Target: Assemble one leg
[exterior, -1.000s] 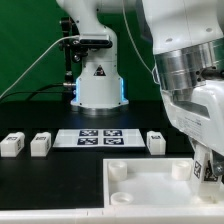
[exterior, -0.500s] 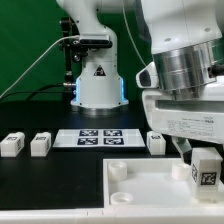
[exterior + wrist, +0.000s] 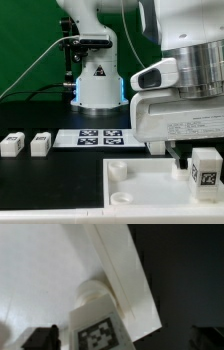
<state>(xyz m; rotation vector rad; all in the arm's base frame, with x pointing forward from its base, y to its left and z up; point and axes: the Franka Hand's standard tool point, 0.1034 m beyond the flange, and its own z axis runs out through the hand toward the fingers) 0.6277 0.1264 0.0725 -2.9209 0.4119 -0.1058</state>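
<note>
One leg (image 3: 205, 167), a small white block with a black-and-white tag, stands upright in the near right corner of the large white panel (image 3: 140, 187). My gripper (image 3: 197, 148) hangs just above it, open, one dark finger (image 3: 178, 152) showing beside the block. In the wrist view the leg (image 3: 100, 333) sits next to a round socket (image 3: 92, 291) on the panel (image 3: 40, 274). It lies between my gripper's (image 3: 122, 340) spread fingers (image 3: 42, 338), which stand apart from it.
Two more loose legs (image 3: 12, 144) (image 3: 40, 144) lie on the black table at the exterior view's left. The marker board (image 3: 98, 138) lies behind the panel, in front of the robot base (image 3: 97, 82). A raised socket (image 3: 116, 170) marks the panel's left corner.
The jaws have opened wide and let go of the leg. The hand has stayed at the same height. The leg stays upright on the panel corner.
</note>
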